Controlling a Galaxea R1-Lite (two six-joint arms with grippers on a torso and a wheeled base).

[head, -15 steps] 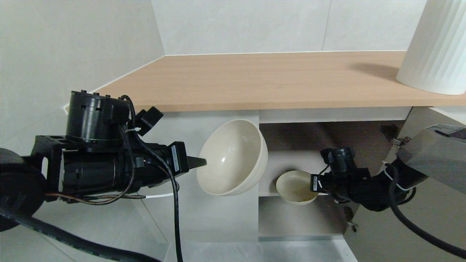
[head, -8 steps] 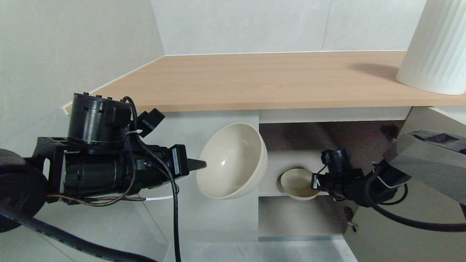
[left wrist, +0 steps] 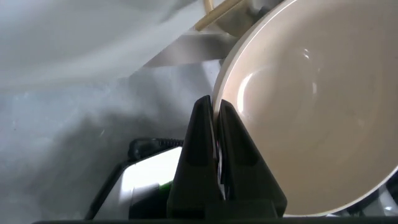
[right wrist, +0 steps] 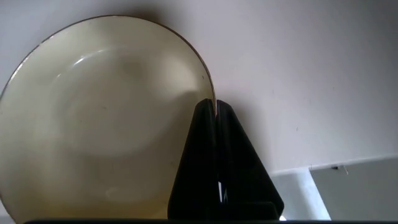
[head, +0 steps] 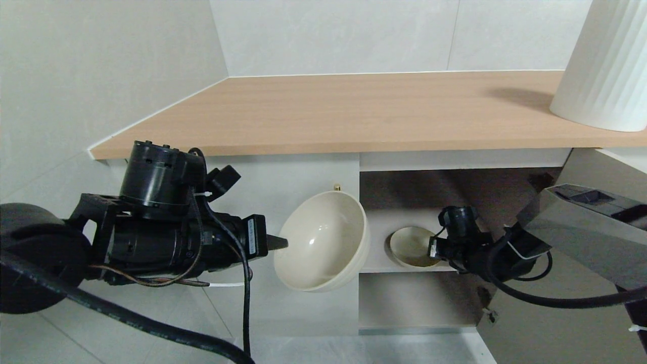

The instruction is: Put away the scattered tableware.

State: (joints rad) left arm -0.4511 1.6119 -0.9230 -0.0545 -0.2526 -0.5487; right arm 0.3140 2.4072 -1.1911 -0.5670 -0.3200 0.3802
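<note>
A large cream bowl (head: 323,240) hangs tilted in front of the closed cabinet door, its rim pinched by my left gripper (head: 280,243), which is shut on it. The left wrist view shows the same large cream bowl (left wrist: 311,112) with the left gripper (left wrist: 217,112) clamped on its rim. A small cream bowl (head: 410,246) is inside the open cabinet, just above the shelf (head: 404,269), held at its rim by my right gripper (head: 432,248). The small bowl (right wrist: 99,118) tilts toward the wrist camera, with the right gripper (right wrist: 216,112) shut on its edge.
A wooden countertop (head: 364,111) runs above the cabinet, with a white ribbed vessel (head: 606,71) at its right end. The open cabinet door (head: 586,222) swings out at the right. A gold bar handle sits on the closed left door.
My left gripper has lowered the large bowl. The right gripper has carried the small bowl deeper into the cabinet. The open door has not moved.
</note>
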